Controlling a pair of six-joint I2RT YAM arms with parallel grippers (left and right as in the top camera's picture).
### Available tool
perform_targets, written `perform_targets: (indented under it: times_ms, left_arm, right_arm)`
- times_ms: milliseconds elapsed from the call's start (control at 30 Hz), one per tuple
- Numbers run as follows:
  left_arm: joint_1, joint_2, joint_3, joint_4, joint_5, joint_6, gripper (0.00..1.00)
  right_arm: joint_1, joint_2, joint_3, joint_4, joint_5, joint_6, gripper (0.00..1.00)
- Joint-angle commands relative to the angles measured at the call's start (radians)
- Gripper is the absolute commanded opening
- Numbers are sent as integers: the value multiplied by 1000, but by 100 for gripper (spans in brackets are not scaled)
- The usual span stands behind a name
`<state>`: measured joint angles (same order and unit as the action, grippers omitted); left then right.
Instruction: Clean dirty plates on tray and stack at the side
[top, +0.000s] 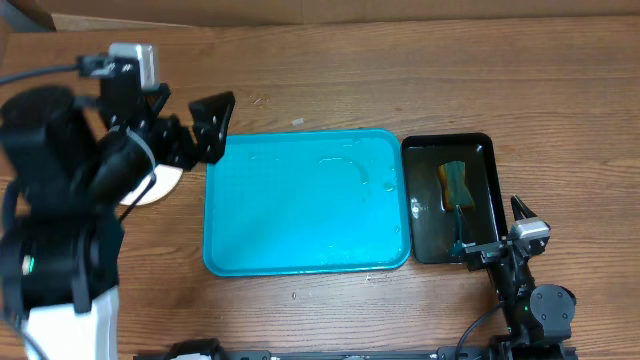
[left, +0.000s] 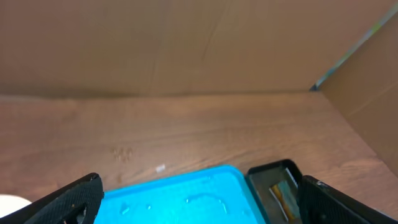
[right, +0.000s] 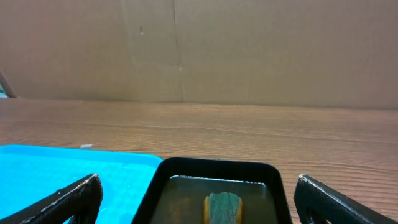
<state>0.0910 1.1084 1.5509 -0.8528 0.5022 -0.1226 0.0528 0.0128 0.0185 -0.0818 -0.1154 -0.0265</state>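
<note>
1. Closest to the robot's side, the right arm (top: 535, 300) stood at the near right corner of the desk (top: 400, 80), just before the short near end of the black tray (top: 447, 141).
2. The right fingers (right: 68, 202) were spread wide apart and held nothing. In the right wrist view one finger showed at each side of the near end of the black tray.
3. The black tray lay on the desk just beside the right edge of the tray (top: 290, 220), with its long side along that edge. It held brownish water, and a sponge (top: 452, 180) with a green top stood in this water.
4. The tray, turquoise and large, lay in the middle of the desk. Some water drops and wet marks were on its floor, mostly toward the far right part.
5. A white plate (top: 160, 188) lay on the desk just to the left of the tray, not on it. The left arm (top: 60, 200) covered most of it, so I could not tell whether one plate or several lay there.
6. The left fingers (left: 68, 202) were also wide apart and empty. They hung above the desk near the far left corner of the tray and pointed toward the far side.
7. A small white scrap (top: 297, 122) lay on the bare wood just beyond the far edge of the tray.
8. Farthest away, a brown cardboard wall (left: 186, 43) stood along the far edge of the desk.
</note>
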Motion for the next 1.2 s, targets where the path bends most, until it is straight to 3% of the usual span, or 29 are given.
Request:
perform_targets:
  times_ms: [0, 267, 433, 600, 833, 1000, 1167]
  left_arm:
    - [0, -72, -11, -11, 9, 29, 100]
    - [-1, -288, -300, 14, -14, 36, 100]
    - [-2, -459, -565, 151, -15, 37, 100]
    - [-2, -649, -809, 444, -36, 35, 100]
    - [-3, -892, -1086, 942, -203, -43, 100]
    - [-3, -1009, -1230, 1141, -268, -43, 100]
    - [-30, -1084, -1334, 1196, -344, -43, 100]
  right_arm:
    - [-4, -10, -10, 5, 9, -4, 100]
    - [-4, -10, -10, 5, 9, -4, 100]
    - [-4, -10, -10, 5, 9, -4, 100]
    - [-4, -10, -10, 5, 9, -4, 100]
    - [-4, -10, -10, 5, 9, -4, 100]
    - [-4, -10, -10, 5, 9, -4, 100]
    - [-4, -10, -10, 5, 9, -4, 100]
